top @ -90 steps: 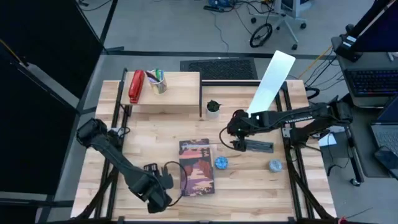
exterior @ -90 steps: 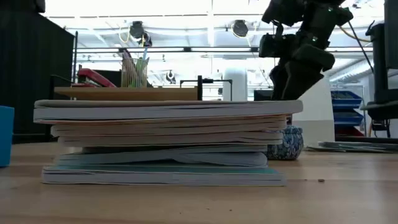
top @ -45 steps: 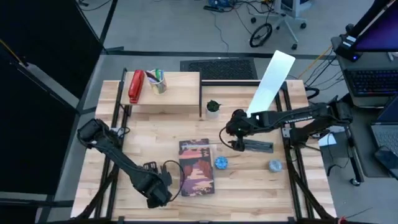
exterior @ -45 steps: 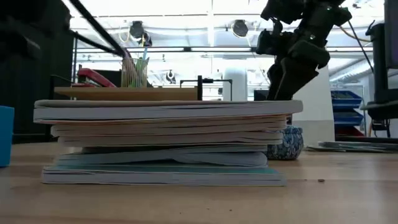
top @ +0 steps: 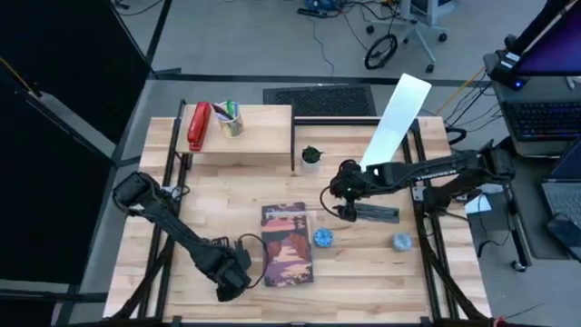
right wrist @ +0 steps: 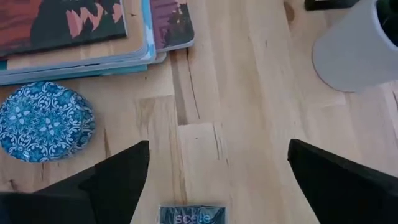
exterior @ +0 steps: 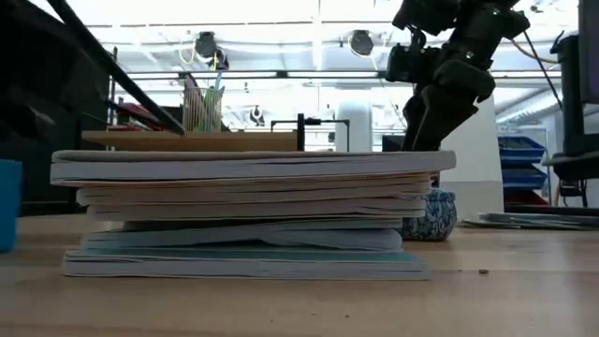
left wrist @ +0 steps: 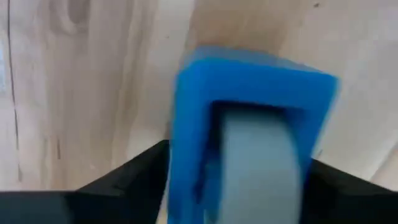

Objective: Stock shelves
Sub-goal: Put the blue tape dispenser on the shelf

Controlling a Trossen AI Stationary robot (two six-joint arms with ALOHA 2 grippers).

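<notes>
Landmark: the stack of thin paperback books [top: 288, 243] lying flat near the middle of the light-wood tabletop [top: 363, 272].

Left gripper [top: 233, 275]: low over the tabletop just beside the stack, on its left-arm side. The left wrist view shows a blue block-shaped object with a grey centre [left wrist: 252, 134] between the two dark fingers [left wrist: 124, 180]; whether they pinch it cannot be told. The low view shows a blue item at the picture's edge [exterior: 8, 201] beside the stack.

Right gripper [top: 343, 211]: raised above the tabletop beyond the stack's far right corner, fingers spread wide with bare wood between them in the right wrist view. Under it lies a small dark card printed "scale" [right wrist: 189, 214].

Blue-and-white patterned round dish [top: 323, 238]: on the tabletop just beside the stack's right edge.

Low light-wood plank shelf on thin black legs [top: 263, 136]: at the far side of the tabletop behind the stack, carrying a red stapler [top: 198, 125] and a cup of pens [top: 231, 118].

White cup with a dark plant [top: 311, 158]: near the shelf's right end.

Large white rectangular file holder [top: 395, 118]: tilted, at the far right, well apart from the stack.
</notes>
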